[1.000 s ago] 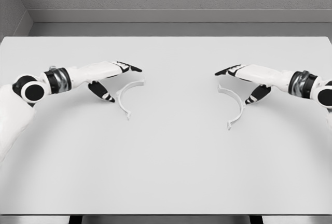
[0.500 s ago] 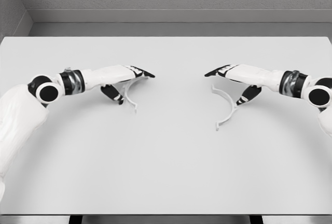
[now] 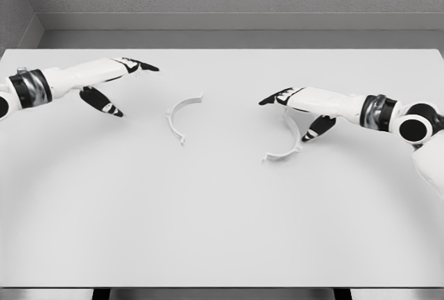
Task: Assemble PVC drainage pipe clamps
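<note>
left hand (image 3: 118, 81) now drawn back toward the table's left edge, well apart from the left clamp half (image 3: 182, 114), where half a second ago it hovered right over that piece; fingers extended and loose, thumb hanging below, gripping nothing. left clamp half left lying flat on the white table (image 3: 222, 230), nudged nearer the middle than a second ago, its open side turned rightward. further right, right clamp half (image 3: 286, 142) also shifted inward and rotated, open side now facing left and away from the viewer. right hand (image 3: 295, 109) reaching in over it, fingers stretched flat above the arc, thumb down just beside its outer curve; looks like pushing rather than gripping, fingers wide and closed around nothing. likely meaning: both halves being herded together, gap between them smaller but not yet mated. both pieces thin, pale, rigid-looking half-rings with small outturned tabs at the ends; tabletop smooth, matte, uniform.
</note>
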You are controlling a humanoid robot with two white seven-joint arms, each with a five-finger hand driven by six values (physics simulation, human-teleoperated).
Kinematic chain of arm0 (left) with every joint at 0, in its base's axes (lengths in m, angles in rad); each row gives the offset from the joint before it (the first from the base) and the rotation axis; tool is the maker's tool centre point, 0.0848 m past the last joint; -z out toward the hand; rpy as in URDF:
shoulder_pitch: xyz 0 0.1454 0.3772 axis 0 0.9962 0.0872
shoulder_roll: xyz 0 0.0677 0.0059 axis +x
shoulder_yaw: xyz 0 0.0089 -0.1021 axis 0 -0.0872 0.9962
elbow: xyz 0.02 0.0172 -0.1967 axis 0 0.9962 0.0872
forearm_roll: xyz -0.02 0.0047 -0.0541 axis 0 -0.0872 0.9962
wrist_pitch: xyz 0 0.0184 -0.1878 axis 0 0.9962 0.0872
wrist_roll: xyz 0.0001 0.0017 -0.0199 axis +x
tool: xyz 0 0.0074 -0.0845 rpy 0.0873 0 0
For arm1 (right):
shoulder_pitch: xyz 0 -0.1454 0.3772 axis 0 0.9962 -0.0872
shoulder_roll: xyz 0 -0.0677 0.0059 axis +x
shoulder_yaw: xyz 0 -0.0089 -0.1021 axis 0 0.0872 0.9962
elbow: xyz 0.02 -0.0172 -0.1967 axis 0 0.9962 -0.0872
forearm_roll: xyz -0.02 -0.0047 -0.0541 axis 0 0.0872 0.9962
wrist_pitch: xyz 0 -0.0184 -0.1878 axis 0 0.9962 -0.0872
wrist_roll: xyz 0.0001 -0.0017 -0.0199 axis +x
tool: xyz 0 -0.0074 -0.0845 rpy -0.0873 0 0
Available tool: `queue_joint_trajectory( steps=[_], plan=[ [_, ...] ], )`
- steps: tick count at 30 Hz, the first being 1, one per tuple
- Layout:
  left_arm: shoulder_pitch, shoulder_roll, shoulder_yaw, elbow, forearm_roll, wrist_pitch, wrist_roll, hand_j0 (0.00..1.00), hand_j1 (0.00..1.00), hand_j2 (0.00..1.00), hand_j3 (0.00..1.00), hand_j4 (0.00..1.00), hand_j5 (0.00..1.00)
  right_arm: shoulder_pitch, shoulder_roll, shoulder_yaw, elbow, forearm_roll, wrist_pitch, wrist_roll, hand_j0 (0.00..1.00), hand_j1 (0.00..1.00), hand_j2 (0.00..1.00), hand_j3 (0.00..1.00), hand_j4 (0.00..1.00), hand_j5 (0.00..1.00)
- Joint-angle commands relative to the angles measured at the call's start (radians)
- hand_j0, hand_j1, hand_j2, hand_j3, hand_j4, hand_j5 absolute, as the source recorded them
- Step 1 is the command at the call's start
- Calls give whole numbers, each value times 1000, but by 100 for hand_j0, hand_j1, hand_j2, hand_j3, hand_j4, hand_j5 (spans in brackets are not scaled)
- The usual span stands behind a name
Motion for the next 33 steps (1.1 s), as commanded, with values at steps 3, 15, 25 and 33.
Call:
queue_joint_trajectory(
  steps=[3, 15, 25, 33],
  plan=[
    [-9, 59, 0, -2, 37, 2, -2, 100, 100, 100, 100, 100, 100, -9, 2, 1, -2, -11, 2, 0, 100, 100, 100, 100, 100, 100],
    [-40, 106, 1, 0, 36, 2, -2, 100, 100, 100, 100, 100, 100, -98, 29, -4, 159, 1, 2, 0, 100, 100, 100, 100, 100, 100],
    [-51, 111, -6, -3, 37, 2, -2, 100, 100, 100, 100, 100, 100, -118, 59, 10, 202, 19, 2, 0, 100, 100, 100, 100, 100, 100],
    [-81, 74, -88, -31, 34, 2, -2, 100, 100, 100, 100, 100, 100, -118, 68, 10, 214, 28, 2, 0, 100, 100, 100, 100, 100, 100]
  ],
)
